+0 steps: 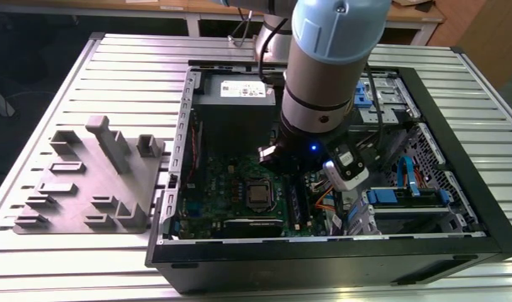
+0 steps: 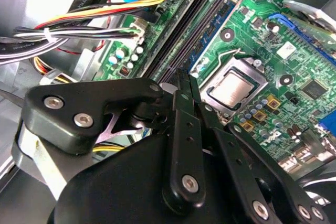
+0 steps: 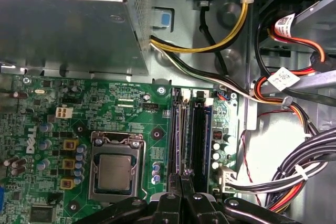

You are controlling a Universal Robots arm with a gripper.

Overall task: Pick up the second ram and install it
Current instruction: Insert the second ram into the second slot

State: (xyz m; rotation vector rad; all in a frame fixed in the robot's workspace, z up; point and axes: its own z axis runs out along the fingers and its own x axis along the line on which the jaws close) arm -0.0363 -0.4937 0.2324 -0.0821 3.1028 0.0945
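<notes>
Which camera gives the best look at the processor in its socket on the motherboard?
The first wrist view: the processor faces the camera square-on, with most of its socket frame uncovered. The second wrist view shows it at a slant. The exterior view shows it from farther off, down inside the open case.

On the table [image 1: 113,63], fixture blocks [image 1: 87,182] sit to the exterior view's left of the case [image 1: 323,264].

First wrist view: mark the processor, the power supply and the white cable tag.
processor [image 3: 114,174], first wrist view, middle of its metal lid.
power supply [image 3: 68,30], first wrist view, its flat grey side.
white cable tag [image 3: 283,80], first wrist view, middle of the tag.
</notes>
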